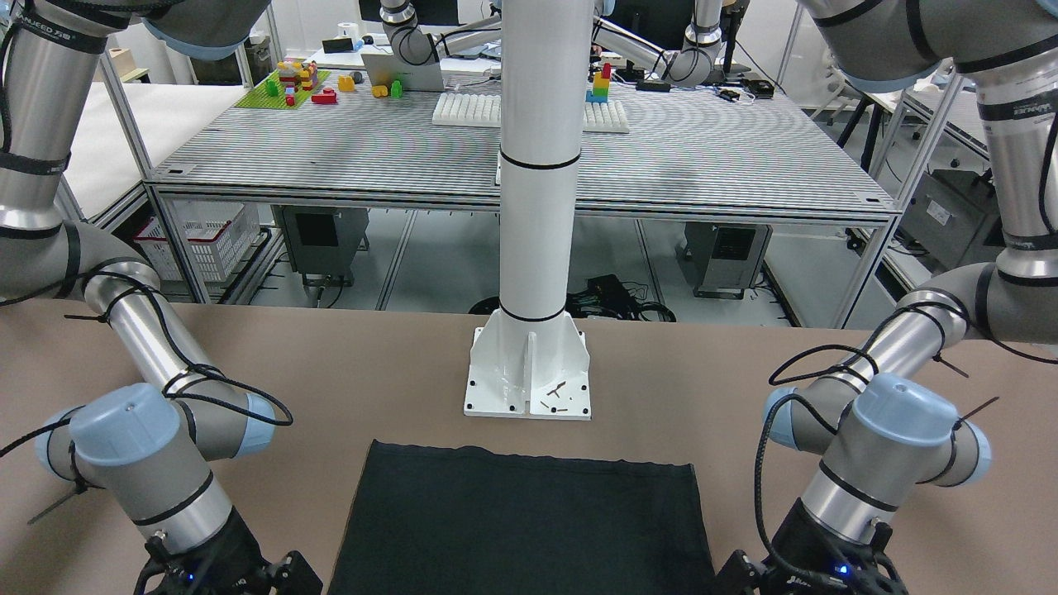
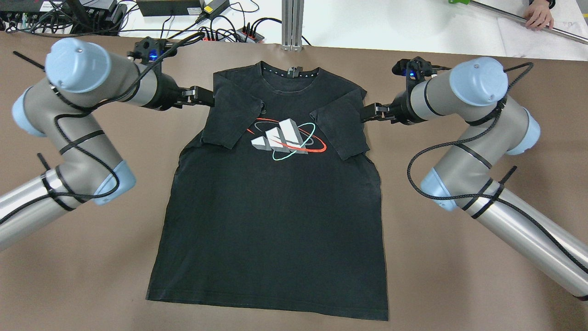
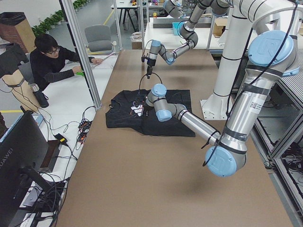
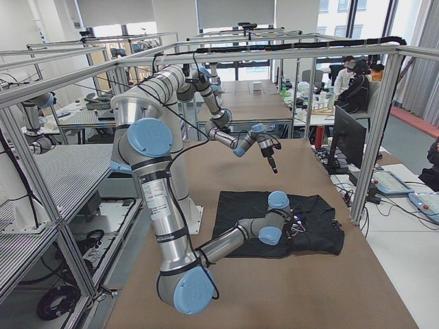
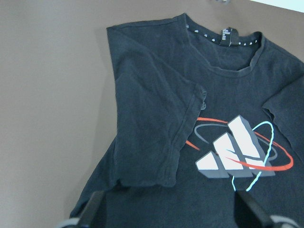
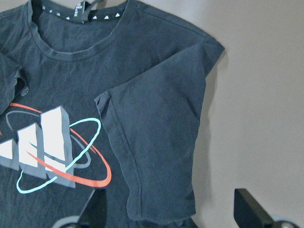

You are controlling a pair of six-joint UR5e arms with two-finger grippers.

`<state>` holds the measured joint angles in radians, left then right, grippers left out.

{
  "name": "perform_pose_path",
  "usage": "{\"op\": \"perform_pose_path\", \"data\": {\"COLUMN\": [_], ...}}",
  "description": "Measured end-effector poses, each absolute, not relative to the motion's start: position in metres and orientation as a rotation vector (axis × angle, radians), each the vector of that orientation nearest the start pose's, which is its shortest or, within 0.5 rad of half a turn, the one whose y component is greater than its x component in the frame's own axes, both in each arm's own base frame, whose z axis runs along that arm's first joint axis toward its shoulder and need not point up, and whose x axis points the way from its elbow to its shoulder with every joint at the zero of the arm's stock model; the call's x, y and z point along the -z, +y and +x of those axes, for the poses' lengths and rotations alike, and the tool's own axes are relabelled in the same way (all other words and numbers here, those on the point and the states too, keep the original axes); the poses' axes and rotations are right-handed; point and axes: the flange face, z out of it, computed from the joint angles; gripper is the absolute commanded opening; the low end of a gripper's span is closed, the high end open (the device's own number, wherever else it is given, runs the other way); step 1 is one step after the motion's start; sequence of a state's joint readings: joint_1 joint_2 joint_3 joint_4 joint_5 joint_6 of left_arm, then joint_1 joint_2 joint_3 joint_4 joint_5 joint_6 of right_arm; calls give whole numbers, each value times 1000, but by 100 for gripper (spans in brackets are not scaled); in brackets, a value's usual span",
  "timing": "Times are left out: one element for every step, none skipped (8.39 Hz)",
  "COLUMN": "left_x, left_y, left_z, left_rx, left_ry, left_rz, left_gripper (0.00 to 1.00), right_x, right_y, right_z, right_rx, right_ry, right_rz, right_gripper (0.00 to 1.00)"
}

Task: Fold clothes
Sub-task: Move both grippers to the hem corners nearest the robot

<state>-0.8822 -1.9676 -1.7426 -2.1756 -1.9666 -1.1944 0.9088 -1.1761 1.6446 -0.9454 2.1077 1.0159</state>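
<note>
Front-facing camera: the black T-shirt [image 1: 521, 521] lies flat in the middle of the table [image 1: 331, 372], its hem toward the white pillar [image 1: 537, 165]. Overhead: both sleeves are folded in across the chest, with the left gripper [image 2: 206, 97] and right gripper [image 2: 368, 112] just beside them. Wrist cameras: both pairs of fingers [image 5: 91, 211] are spread wide, gripping nothing.

Shirt [image 2: 275, 220] flat mid-table [image 2: 92, 276], hem toward pillar base [image 1: 529, 376], collar at far side. Sleeves [image 2: 229, 115] lie folded onto chest. Left gripper [image 2: 202, 95] and right gripper [image 2: 370, 112] flank the shoulders.
</note>
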Motion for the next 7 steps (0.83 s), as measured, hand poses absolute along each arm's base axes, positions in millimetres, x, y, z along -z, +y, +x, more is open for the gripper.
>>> {"op": "perform_pose_path", "data": {"left_x": [-300,-311,-321,-332,-346,-357,-364], "left_y": [-519,-501,-482,-462,-440,-423,-412], "left_z": [315,313,312,315,322,325,324], "left_rx": [215,207,191,167,140,131,132], "left_ry": [1141,1140,1143,1153,1174,1200,1217], "left_rz": [376,356,341,329,316,302,292], "left_gripper": [95,95,95,95,95,95,94], "right_x": [-341,-349,-355,-368,-380,-383,-378], "right_y": [-528,-510,-497,-478,-448,-418,-387], "right_z": [-314,-308,-307,-308,-313,-321,-335], "right_rx": [-10,-20,-34,-54,-55,-47,-46], "right_ry": [-1125,-1143,-1152,-1144,-1130,-1127,-1134], "right_rz": [301,202,119,63,42,30,0], "right_gripper": [94,94,94,94,94,94,94]}}
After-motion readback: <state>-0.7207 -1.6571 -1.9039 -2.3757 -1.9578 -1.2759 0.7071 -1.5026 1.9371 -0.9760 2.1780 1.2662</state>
